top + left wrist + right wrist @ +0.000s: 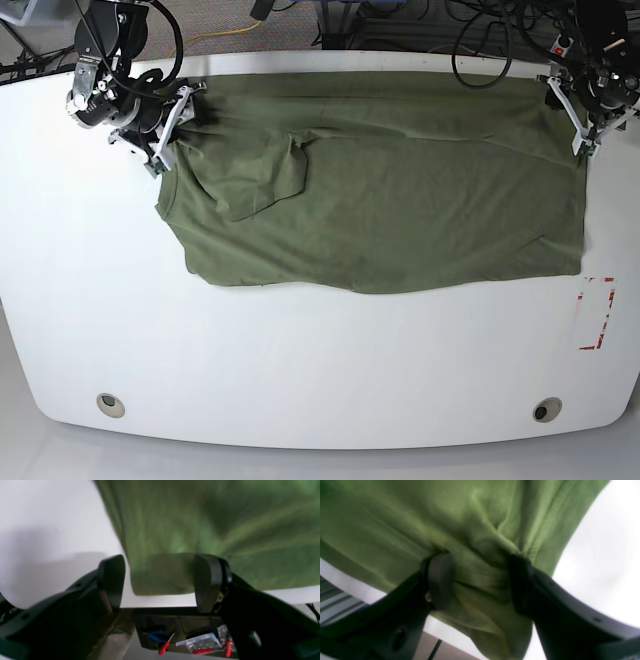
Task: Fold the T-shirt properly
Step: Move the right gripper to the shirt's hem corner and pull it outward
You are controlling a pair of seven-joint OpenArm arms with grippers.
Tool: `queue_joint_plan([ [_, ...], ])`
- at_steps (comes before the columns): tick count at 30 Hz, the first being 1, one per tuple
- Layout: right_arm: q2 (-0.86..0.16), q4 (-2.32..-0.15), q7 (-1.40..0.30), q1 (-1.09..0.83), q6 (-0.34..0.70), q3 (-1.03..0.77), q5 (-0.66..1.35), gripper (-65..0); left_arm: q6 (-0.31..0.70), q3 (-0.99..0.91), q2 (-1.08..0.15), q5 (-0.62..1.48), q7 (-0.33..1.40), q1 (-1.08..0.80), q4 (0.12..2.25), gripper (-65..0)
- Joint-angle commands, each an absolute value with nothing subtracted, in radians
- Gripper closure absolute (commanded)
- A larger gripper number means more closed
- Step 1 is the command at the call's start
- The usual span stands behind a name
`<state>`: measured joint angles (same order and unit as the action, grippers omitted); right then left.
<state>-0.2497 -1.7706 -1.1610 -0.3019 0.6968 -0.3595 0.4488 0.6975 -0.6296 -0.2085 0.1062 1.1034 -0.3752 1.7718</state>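
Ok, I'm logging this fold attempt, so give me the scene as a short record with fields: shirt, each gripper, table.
shirt: olive-green T-shirt, spread across the far half of the table, wrinkled, one flap folded over near its left end in the base view
left gripper: open, shirt corner between its fingers
right gripper: fabric bunched between its fingers, grip unclear
table: white, near half bare

White table [300,360], two round holes near front edge [111,404]. Red-outlined marker [596,313] at right. Below table edge: red-handled screwdrivers [164,647], clear parts box [198,643].
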Motion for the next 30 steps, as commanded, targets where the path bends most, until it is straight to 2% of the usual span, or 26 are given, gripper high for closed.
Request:
queue_joint_plan([
  [1,-0.295,-1.778,-1.159,-0.318,0.698,-0.367,0.453,-32.7,0.698,-0.631,-0.222,0.113,1.092,-0.389,1.778,-39.6],
  [11,-0.335,-1.784,-1.159,-0.386,0.698,-0.461,0.46,-32.7,0.698,-0.549,-0.222,0.119,1.095,-0.458,1.801,-39.6],
  [19,-0.343,-1.913,-1.204,-0.375,0.698,-0.516,0.46,-32.7,0.698,-0.55,-0.205,0.122,1.167,-0.456,1.971,-39.6],
  [27,-0.34,-1.94,-1.267,-0.183,0.698,-0.521,0.453,-32.7,0.698,-0.61,-0.2,0.124,1.179,-0.36,2.003,-39.6],
  [30,-0.338,-1.87,-1.267,-0.082,0.698,-0.507,0.453,-32.8,0.698,-0.616,-0.2,0.114,1.179,-0.298,2.003,-39.6],
])
